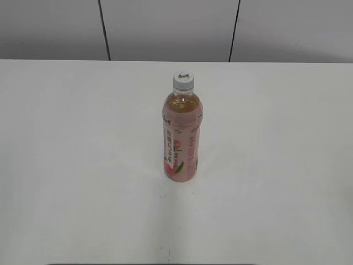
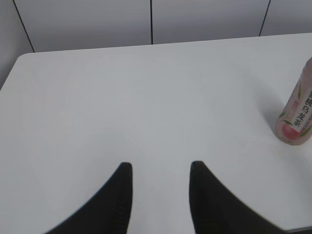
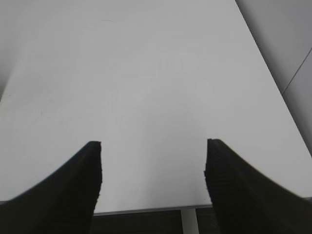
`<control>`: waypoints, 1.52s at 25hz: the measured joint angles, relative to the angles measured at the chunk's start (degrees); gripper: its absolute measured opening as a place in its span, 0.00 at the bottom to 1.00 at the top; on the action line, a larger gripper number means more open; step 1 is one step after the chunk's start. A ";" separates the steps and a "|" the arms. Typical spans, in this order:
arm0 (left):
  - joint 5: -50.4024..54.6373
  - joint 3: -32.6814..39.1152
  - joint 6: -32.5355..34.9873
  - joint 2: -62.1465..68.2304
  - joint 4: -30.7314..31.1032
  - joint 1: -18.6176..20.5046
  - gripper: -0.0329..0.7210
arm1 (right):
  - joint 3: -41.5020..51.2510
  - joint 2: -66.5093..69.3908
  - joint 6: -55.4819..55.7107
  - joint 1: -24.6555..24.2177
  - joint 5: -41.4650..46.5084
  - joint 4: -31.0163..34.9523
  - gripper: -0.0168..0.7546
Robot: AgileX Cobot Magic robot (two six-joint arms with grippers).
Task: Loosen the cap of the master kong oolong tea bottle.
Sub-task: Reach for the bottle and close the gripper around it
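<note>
a bare lab or test room, judging by the plain white table [image 1: 66,165] set against a wall of pale grey panels [image 1: 165,27] with dark seams.

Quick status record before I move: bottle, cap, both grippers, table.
bottle: upright near the table's middle, amber tea, pink label; its lower part shows at the right edge of the left wrist view
cap: white, on the bottle
left gripper: open, empty, above bare table, bottle off to its right, no contact
right gripper: open wide, empty, above bare table; bottle not in its view
table: white, only the bottle on it
task progress: nothing gripped yet
</note>
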 joint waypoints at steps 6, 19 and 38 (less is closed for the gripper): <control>0.00 0.00 0.00 0.00 0.00 0.00 0.36 | 0.00 0.00 0.00 0.00 0.00 0.00 0.67; 0.00 0.00 0.00 0.00 0.00 0.00 0.36 | 0.00 0.00 0.00 0.00 0.00 0.00 0.67; -6.01 -1.09 0.00 1.83 -0.81 0.00 0.36 | 0.00 0.00 0.00 0.00 0.00 0.00 0.67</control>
